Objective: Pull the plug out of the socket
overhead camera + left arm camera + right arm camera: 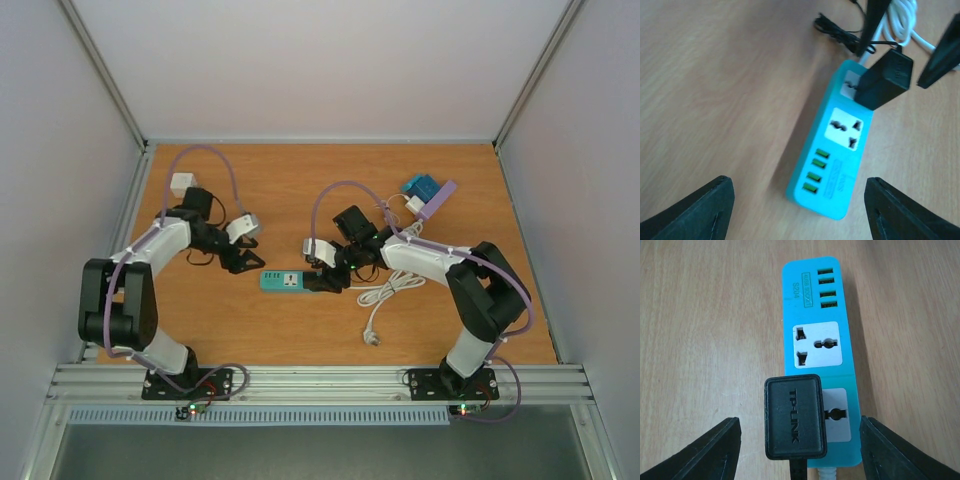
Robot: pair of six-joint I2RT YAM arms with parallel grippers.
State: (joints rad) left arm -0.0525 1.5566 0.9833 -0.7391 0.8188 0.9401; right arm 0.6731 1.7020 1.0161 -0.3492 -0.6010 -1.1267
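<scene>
At the near edge of the brown wood-grain desk (300, 190), the two arms are bolted down and reach forward to mid-desk. There the teal rectangular plastic power strip (812, 315) lies flat, its long axis running 9 to 3 o'clock in the top view. The black boxy plastic plug (794, 417) stands seated in the socket at the strip's 3 o'clock end.

The right end effector (800, 420) straddles the plug with fingers spread, a clear gap on each side, gripping nothing. The left end effector (797, 182) hangs near the strip's 9 o'clock end, likewise spread and empty.

The step in hand appears to be taking hold. The right fingers should meet the plug's two flat flanks squarely. The left should press or clamp the strip body, since so light and smooth a casing would probably rise with the plug. The pull is best made straight along the pins, without rocking.

The plug is matte with rounded corners and raised lettering, and a thin black lead (797, 470) leaves its near end. The strip is smooth, with white socket faces and four green ports. At the strip's 4 o'clock lies a loosely looped white round cable (392, 290).

Farther off are a small blue box (420, 186) and a lilac bar (438, 200) at 1 o'clock, and a white cube (182, 185) at 10 o'clock.
</scene>
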